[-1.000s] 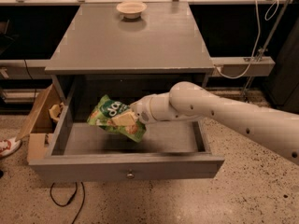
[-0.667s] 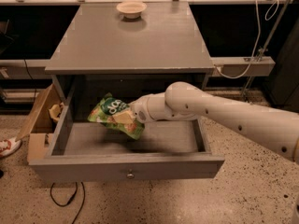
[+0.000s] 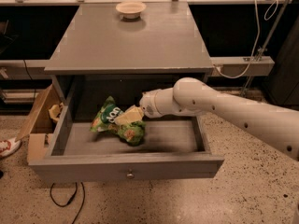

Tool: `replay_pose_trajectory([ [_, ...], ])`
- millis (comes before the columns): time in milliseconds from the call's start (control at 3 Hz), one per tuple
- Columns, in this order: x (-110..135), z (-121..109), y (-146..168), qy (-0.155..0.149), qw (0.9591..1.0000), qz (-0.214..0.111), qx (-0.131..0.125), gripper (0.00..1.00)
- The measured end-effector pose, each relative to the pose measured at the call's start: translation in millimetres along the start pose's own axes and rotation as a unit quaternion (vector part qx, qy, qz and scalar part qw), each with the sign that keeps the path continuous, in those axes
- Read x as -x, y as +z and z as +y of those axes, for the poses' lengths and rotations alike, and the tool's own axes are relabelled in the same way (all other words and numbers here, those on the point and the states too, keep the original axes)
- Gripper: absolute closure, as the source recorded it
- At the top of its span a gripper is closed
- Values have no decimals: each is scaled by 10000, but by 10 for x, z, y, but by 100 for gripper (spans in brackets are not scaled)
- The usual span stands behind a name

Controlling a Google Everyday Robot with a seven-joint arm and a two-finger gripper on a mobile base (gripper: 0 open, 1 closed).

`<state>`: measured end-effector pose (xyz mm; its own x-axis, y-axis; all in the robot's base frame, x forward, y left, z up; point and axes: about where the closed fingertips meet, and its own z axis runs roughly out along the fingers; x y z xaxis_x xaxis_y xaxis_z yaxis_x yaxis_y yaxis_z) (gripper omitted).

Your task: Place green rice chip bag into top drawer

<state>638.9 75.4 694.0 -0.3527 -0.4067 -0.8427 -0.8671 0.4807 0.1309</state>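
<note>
The green rice chip bag lies crumpled inside the open top drawer, left of its middle, with its lower end on the drawer floor. My gripper reaches in from the right under the cabinet top and is open at the bag's right side. The white arm stretches away to the right over the drawer's right wall. The drawer is pulled fully out and its small round knob shows on the front panel.
A small cream bowl sits at the back of the grey cabinet top. An open cardboard box stands on the floor left of the drawer. A shoe and a black cable lie on the speckled floor.
The arm has drawn slightly back to the right, and the bag has sunk a little lower.
</note>
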Motion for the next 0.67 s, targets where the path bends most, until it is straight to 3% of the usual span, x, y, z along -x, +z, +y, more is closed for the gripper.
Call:
replay_pose_trajectory([
  [333,8,-268,-679,-142,9996,-27,-250,0],
  [667,-91,-438,-1423,86,9977,-103,-671,0],
])
